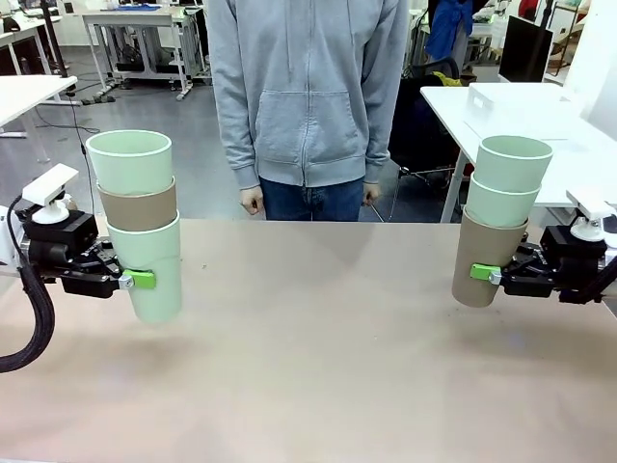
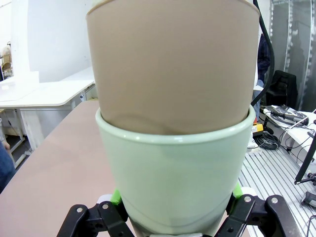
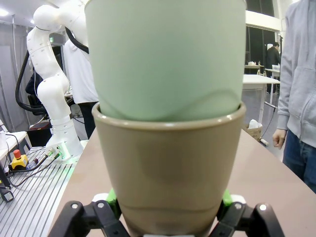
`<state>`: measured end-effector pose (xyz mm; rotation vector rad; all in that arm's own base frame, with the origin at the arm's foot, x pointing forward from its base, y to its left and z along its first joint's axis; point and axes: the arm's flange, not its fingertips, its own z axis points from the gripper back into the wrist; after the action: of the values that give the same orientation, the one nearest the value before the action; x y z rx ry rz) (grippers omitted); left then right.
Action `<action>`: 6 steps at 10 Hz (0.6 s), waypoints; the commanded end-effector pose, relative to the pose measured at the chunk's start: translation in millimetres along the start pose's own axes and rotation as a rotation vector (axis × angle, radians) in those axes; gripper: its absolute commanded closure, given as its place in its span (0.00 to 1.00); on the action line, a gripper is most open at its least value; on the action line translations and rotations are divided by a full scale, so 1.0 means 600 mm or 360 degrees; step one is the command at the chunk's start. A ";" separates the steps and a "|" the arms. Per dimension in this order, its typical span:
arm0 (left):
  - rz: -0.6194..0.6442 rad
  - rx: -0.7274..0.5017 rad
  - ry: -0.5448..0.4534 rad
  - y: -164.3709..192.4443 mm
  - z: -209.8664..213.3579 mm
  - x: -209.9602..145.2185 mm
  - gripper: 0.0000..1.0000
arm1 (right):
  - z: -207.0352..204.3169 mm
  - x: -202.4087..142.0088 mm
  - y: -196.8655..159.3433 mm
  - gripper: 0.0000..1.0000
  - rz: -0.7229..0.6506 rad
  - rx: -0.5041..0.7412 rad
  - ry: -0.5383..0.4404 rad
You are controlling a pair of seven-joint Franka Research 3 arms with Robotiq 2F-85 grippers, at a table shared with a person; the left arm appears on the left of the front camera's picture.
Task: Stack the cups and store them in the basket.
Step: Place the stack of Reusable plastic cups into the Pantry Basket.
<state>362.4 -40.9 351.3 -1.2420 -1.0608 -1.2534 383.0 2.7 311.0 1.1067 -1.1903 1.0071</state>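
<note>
Lab room, white desks [image 1: 29, 92] and grey floor at the back. Wide tan-brown table [image 1: 318, 386] fills the foreground. Person in a grey zip hoodie and jeans [image 1: 307, 96] stands at its far edge, centre, hands down at the sides.

Left of the person, well apart, is a stack of three tall tapered matte tumblers. A pale mint green cup [image 1: 159, 289] sits at the bottom, a tan-brown cup [image 1: 140, 205] is nested in it, and a second mint cup [image 1: 130, 159] is on top. The top leans a little away from the person.

Right of the person, also well apart, is the other stack. It has a tan-brown bottom cup [image 1: 479, 246] with two mint cups [image 1: 506, 188] nested above, and it also leans slightly outward.

The black left gripper [image 1: 145, 281], green pads, is clamped on the lower wall of the pale mint green cup, one finger on each side. The right gripper [image 1: 485, 274] is clamped the same way on the tan-brown bottom cup. Both reach in sideways from the outer side, away from the person.
</note>
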 end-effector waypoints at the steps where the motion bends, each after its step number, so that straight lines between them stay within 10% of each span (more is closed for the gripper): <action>1: -0.0021 0.0003 -0.0013 -0.002 0.003 0.005 0.13 | 0.000 0.007 0.000 0.16 0.0020 -0.0002 -0.0001; 6: -0.0021 0.0003 -0.0013 -0.002 0.003 0.005 0.13 | 0.000 0.007 0.000 0.16 0.0020 -0.0002 -0.0001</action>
<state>362.4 -40.9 351.3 -1.2420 -1.0608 -1.2534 383.0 2.7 311.0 1.1067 -1.1903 1.0071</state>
